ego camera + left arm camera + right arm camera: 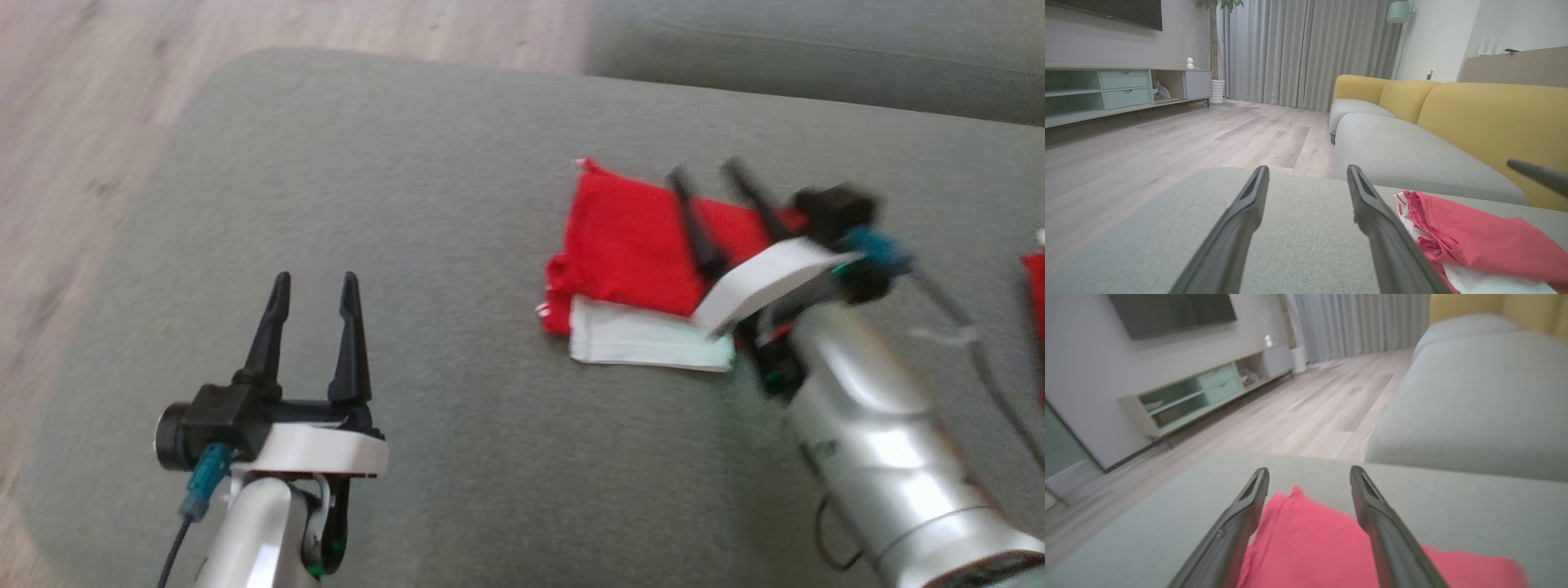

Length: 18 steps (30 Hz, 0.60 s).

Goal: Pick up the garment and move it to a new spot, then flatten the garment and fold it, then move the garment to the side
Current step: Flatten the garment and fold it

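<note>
1. Garment [629, 245] lies folded into a red block with a white layer showing along its near edge. It sits on the grey cushion [392, 180], right of middle in the head view.
2. My right claw [704, 170] stands wide, its fingers spread over the red cloth and gripping nothing. Through the blur I cannot tell whether the tips touch the fabric.
3. My left claw [317, 279] is wide too and empty, over bare cushion well apart from the garment.
4. First risk: the fold looks finished to me, so I judge the move to the side is what remains. If I pinch only the top red layer, the stack may open and the white part may drag behind.
5. Second risk: a fingertip could snag the loose red edge at the block's left side and tug it askew.
6. Third risk: sliding the block too far toward the cushion's rounded left edge could tip it onto the floor [73, 122].
7. Hard to make out: the right wrist view and the head view are smeared, so fine creases are lost. My forearm [882, 441] covers the block's right corner. A red scrap [1037, 294] is cut off at the right border, and I cannot say what it is.
</note>
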Motion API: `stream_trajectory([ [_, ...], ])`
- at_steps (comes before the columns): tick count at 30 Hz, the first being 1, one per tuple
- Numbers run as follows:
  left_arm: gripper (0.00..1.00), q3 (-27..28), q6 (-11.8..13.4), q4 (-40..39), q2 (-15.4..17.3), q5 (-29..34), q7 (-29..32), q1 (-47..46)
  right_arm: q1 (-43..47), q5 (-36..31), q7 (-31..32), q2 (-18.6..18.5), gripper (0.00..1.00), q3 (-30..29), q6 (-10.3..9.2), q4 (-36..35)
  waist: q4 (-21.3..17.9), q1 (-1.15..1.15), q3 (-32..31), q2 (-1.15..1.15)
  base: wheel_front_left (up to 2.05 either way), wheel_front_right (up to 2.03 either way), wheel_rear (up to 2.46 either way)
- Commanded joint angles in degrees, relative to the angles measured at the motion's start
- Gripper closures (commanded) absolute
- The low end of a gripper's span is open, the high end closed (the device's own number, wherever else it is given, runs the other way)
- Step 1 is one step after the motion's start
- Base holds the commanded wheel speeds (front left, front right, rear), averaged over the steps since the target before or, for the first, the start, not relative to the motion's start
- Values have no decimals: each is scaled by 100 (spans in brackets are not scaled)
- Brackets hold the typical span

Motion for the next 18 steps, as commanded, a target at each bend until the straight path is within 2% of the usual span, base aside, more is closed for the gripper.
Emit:
stream_trajectory([
  [1, 0, 247, 30, -229, 45, -29, -54, -129, -58, -262, -76, -5, 0, -275, -4, -342, -282, 0, -113, 0, 0, 0, 0],
  [6, 0, 470, 38, -318, 44, -28, -54, -1, 766, -1416, -78, -85, 0, -1589, -4, -1406, -690, 0, -200, 0, 0, 0, 0],
  [10, 0, 625, -14, -353, 35, -36, -54, 95, 1422, -2050, -79, -18, 0, -2173, -4, -2147, -946, 0, -253, 0, 0, 0, 0],
  [15, 0, 819, -83, -352, 17, 20, -54, 239, 2208, -2322, -79, 77, 0, -2587, -4, -2823, -1195, 0, -320, 0, 0, 0, 0],
  [18, 0, 841, -117, -301, 10, 96, -54, 341, 2515, -2075, -79, 84, 0, -2569, -4, -3094, -1266, 0, -349, 0, 0, 0, 0],
])
